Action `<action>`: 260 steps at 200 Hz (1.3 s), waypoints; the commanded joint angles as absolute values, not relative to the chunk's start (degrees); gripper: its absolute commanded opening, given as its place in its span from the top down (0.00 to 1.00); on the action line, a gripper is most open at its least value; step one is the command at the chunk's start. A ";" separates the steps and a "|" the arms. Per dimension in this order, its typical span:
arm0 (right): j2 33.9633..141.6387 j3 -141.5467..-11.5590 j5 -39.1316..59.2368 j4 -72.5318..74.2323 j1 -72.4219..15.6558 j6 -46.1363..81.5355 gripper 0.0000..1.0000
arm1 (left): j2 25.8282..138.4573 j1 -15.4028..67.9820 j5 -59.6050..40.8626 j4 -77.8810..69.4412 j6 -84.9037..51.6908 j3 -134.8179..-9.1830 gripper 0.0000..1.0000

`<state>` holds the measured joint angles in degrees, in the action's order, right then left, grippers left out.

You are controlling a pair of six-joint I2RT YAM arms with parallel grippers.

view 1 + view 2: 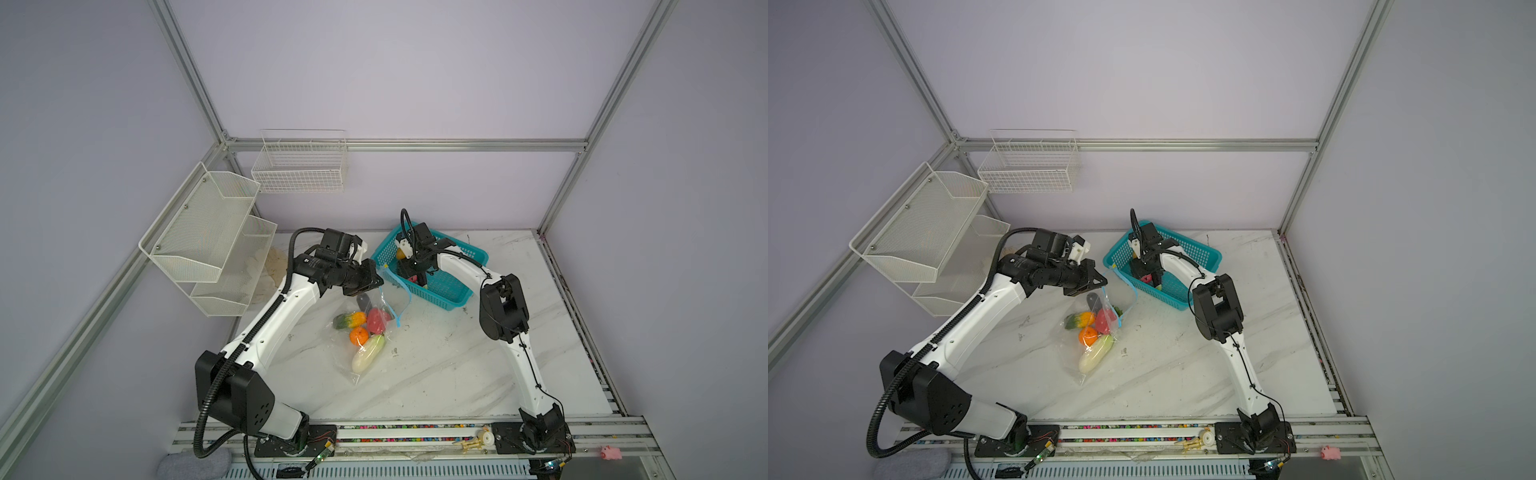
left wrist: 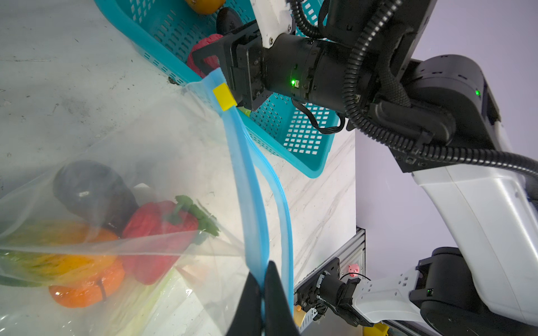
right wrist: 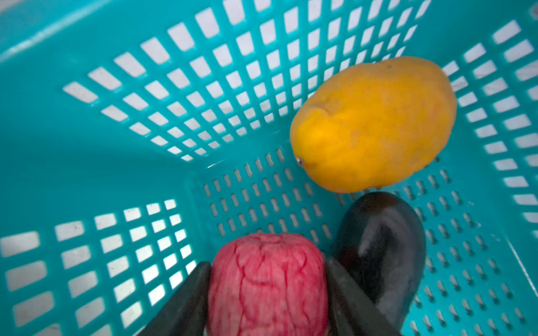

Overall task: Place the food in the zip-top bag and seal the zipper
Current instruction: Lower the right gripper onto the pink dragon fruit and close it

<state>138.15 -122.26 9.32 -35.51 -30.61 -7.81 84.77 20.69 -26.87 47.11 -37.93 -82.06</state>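
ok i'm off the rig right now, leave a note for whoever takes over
Left gripper: shut on the zipper, holding the bag mouth open.
Right gripper: in the basket, fingers open around the pink piece, not lifted yet.
Done: radish, orange and a few others are in the bag.
Left: pink piece, mango and eggplant from the basket, then seal the zipper.

No lettering, label or number is legible anywhere — nothing can be read.
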 commanded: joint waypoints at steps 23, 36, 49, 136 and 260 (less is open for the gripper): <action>137.71 -122.47 7.32 -41.01 -30.76 -8.22 0.33 | 83.83 20.83 -28.21 44.66 -38.17 -83.32 1.00; 138.16 -122.50 7.29 -41.39 -30.76 -8.29 0.29 | 83.91 20.79 -28.21 44.65 -38.14 -83.32 1.00; 138.47 -122.32 7.29 -41.47 -30.85 -8.28 0.26 | 83.93 20.83 -28.21 44.61 -38.15 -83.23 1.00; 139.40 -122.95 7.50 -41.21 -31.03 -7.94 0.26 | 83.96 20.81 -28.47 44.12 -38.14 -82.80 1.00; 133.92 -121.43 6.55 -38.03 -30.94 -7.11 0.35 | 83.51 20.87 -28.48 42.73 -38.41 -81.78 1.00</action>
<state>138.26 -122.21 7.22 -38.44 -30.68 -7.01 84.77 20.69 -27.09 45.56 -37.98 -82.06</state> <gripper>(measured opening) 0.654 0.047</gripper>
